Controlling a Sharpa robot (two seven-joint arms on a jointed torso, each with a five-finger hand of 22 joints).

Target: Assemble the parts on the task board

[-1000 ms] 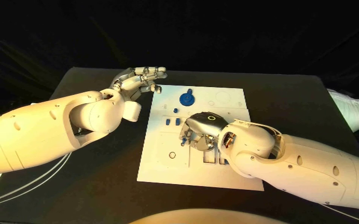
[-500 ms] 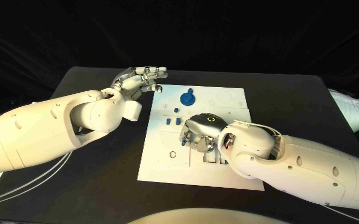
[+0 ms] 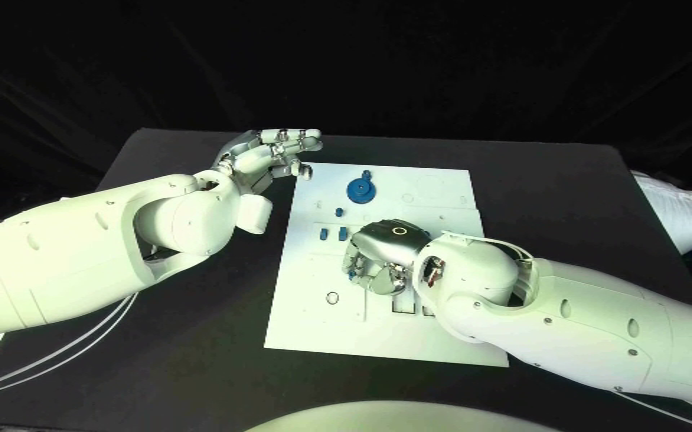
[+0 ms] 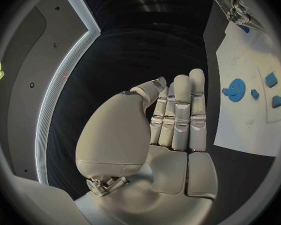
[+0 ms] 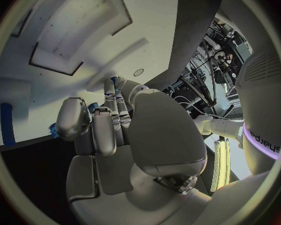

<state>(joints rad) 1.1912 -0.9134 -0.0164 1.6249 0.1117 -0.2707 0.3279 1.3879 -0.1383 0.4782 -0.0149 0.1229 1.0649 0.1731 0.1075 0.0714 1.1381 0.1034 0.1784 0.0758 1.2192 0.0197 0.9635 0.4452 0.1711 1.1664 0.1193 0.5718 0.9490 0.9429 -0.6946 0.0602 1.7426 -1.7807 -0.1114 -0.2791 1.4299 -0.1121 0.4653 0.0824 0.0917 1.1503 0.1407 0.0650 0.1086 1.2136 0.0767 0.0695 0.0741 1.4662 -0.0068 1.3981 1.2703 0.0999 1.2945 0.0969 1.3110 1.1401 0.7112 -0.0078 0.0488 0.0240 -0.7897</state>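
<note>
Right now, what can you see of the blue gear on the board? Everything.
The blue gear is a round, toothed disc with a small knob or tab projecting from one side, plastic by the look. It lies flat on the white board, in its far part, near the left hand but apart from it. Nothing touches it except the board. The left wrist view shows it beside three smaller blue pieces, with a bare gap between them.

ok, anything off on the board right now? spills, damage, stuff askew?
Nothing stands out. The task board lies flat on the table, the blue gear and small blue parts sit on it, the right hand is down over its middle, and the left hand hovers off its corner, holding nothing.
</note>
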